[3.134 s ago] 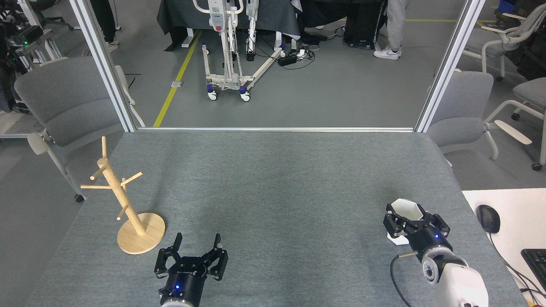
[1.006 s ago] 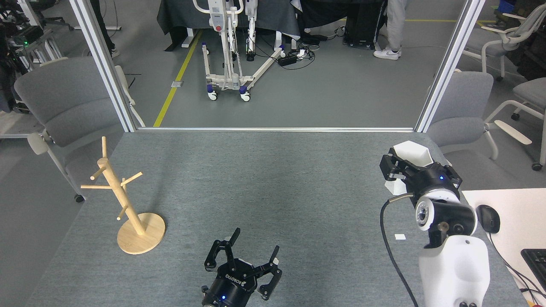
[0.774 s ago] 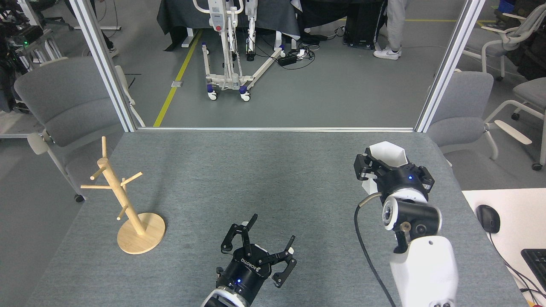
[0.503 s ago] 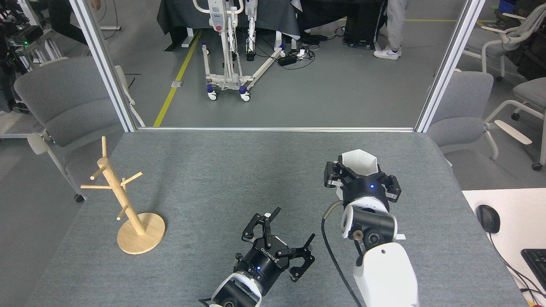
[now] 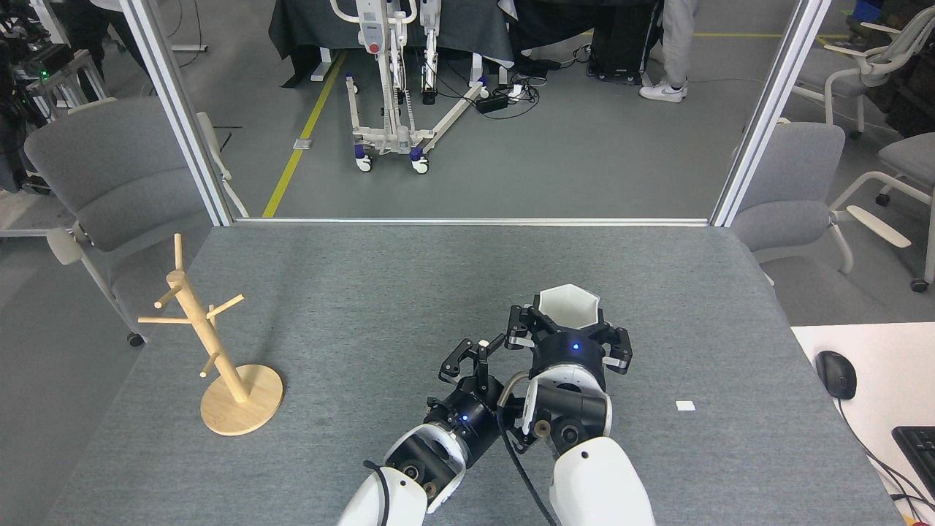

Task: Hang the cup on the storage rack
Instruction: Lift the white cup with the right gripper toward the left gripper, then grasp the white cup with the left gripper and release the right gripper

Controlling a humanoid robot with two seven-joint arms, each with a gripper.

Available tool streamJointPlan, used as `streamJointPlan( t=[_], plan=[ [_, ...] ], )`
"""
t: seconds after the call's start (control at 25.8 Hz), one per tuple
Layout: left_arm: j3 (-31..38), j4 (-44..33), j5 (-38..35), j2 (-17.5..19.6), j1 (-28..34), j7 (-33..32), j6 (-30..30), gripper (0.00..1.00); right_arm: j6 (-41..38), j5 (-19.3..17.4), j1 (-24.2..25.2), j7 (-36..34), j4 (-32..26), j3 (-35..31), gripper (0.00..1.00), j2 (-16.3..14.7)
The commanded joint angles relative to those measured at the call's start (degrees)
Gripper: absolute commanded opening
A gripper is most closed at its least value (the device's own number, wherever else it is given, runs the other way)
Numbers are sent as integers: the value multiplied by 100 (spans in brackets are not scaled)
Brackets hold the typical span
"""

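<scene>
The white faceted cup is held upright above the table's middle, its hexagonal rim facing up. My right gripper is shut on the cup from below and behind, black fingers clasping its sides. My left gripper stands open just left of the cup, its dark fingers spread and close to the right gripper. The light wooden storage rack stands at the table's left, its slanted post and thin pegs bare, on a round disc base. The cup's opening is visible.
A small white scrap lies on the grey table at the right. A white side desk with a black mouse and keyboard sits at far right. Grey chairs flank the table.
My right gripper has carried the cup left and nearer, from the right side toward the table's middle. My left gripper has moved right and forward until it is beside the cup.
</scene>
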Motion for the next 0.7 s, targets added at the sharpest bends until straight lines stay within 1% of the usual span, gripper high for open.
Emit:
streamJointPlan(
  t=[0.0,0.23,0.31,0.46,0.66],
  plan=[
    [-4,149,227,-6,-207,-264,-81,99,3,-3,2,1,112,105,15,55],
    [-4,210,578,-14,-330,-580,-486,99,11,-3,2,1,139,202,14,117],
    [-4,368,754,-14,-409,-695,-503,99,29,6,2,1,139,220,14,117],
    [-4,570,1167,-14,-567,-703,-512,99,29,6,2,1,139,220,14,108],
    [-4,729,1326,-23,-761,-712,-486,99,47,6,2,1,139,229,13,117]
  ],
)
